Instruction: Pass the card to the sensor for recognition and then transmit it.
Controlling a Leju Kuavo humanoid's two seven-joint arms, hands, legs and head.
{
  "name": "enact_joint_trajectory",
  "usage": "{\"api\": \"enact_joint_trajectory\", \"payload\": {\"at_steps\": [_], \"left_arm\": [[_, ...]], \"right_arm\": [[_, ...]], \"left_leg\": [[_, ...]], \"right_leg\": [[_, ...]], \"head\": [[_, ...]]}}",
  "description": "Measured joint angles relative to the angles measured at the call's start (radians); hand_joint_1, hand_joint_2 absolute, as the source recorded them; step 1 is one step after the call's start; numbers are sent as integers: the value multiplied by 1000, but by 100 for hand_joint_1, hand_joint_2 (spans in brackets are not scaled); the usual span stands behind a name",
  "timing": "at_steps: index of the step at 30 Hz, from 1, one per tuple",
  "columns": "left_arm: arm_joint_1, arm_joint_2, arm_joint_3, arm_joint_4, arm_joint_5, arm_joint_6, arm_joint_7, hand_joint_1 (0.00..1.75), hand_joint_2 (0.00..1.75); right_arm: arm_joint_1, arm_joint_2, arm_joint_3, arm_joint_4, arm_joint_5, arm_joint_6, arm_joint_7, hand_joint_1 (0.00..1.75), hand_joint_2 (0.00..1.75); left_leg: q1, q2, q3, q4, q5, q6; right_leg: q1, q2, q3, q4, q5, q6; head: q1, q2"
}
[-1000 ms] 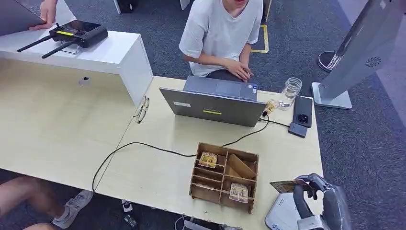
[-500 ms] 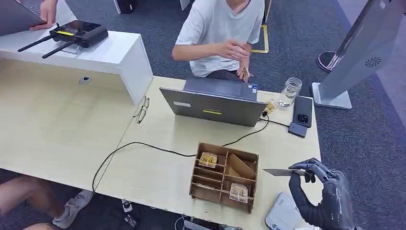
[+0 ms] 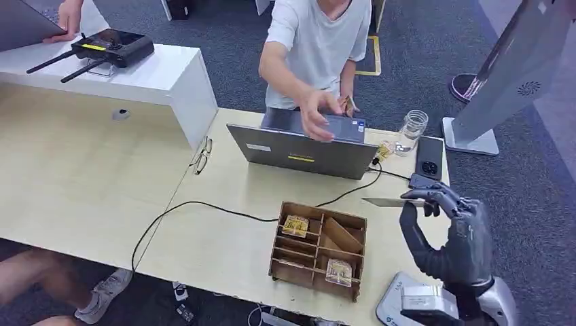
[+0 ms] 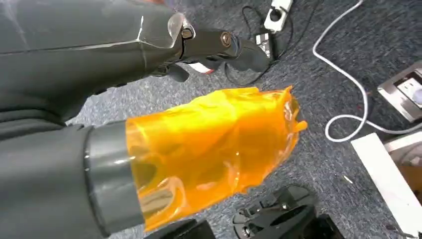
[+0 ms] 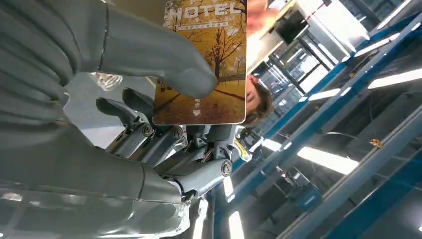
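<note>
The right hand (image 3: 445, 227) is raised above the right end of the counter (image 3: 224, 244), palm turned inward, with the card (image 3: 392, 202) pinched between thumb and fingers. In the head view the card lies nearly flat and edge-on, projecting from the fingertips toward the laptop (image 3: 303, 151). It hangs in the air over the counter, between the box (image 3: 319, 250) and the phone (image 3: 430, 157), touching neither. In the right wrist view the card (image 5: 206, 64) shows a printed face with an autumn tree scene and the word HOTEL; the thick grey thumb (image 5: 149, 50) presses across that face and the darker fingers (image 5: 164, 139) support it from behind.

The sensor (image 3: 397, 305), a flat white pad, lies at the near right corner of the counter, below and beside the right wrist. The card is well apart from it.

The left hand (image 4: 99, 99) appears in the left wrist view above grey carpet with cables; one finger is wrapped in orange film (image 4: 214, 149). It holds nothing visible, and it is fully open.

The box is a wooden tray with compartments; two of them contain cards (image 3: 296, 225). A black cable (image 3: 197, 207) runs across the counter toward the laptop. A glass jar (image 3: 413, 129) stands just beside the phone. A person (image 3: 316, 41) in a white shirt sits behind the laptop and extends one hand (image 3: 314, 117) over its keyboard toward the robot. Glasses (image 3: 201, 155) lie at the left of the laptop. A controller (image 3: 109, 47) with antennas rests on the raised white ledge.
</note>
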Motion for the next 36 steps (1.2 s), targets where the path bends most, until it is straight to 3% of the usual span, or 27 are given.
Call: {"api": "enact_joint_trajectory", "payload": {"at_steps": [10, 29, 30, 31, 33, 34, 36], "left_arm": [[-8, 4, -27, 0, -26, -13, 19, 0, 0], [-11, 8, -49, 0, -39, -18, 19, 0, 0], [-11, 8, -49, 0, -39, -18, 19, 0, 0], [-11, 8, -49, 0, -39, -18, 19, 0, 0], [-11, 8, -49, 0, -39, -18, 19, 0, 0], [-11, 8, -49, 0, -39, -18, 19, 0, 0], [-11, 8, -49, 0, -38, -18, 19, 0, 0]], "right_arm": [[-103, 45, 26, 109, -4, 24, 69, 175, 175], [-158, 99, 58, 308, 43, 26, 114, 175, 175], [-159, 101, 59, 312, 43, 27, 114, 45, 175], [-159, 103, 60, 315, 43, 27, 114, 2, 175], [-159, 105, 63, 321, 42, 29, 116, 0, 175], [-160, 105, 65, 323, 40, 32, 120, 0, 0], [-160, 105, 68, 327, 30, 42, 124, 0, 0]], "left_leg": [[0, 0, 0, 0, 0, 0], [0, -1, 0, 0, 0, 0], [0, -1, 0, 0, 0, 0], [0, -1, 0, 0, 0, 0], [0, -1, 0, 0, 0, 0], [0, 0, 0, 0, 0, 0], [0, 0, 0, 0, 0, 0]], "right_leg": [[0, 0, 0, 0, 0, 0], [0, 0, 0, 0, 0, 0], [0, 0, 0, 0, 0, 0], [0, 0, 0, 0, 0, 0], [0, 0, 0, 0, 0, 0], [0, 0, 0, 0, 0, 0], [0, 0, 0, 0, 0, 0]], "head": [[0, 0], [0, 0], [0, 0], [0, 0], [0, 0], [0, 0], [0, 0]]}}
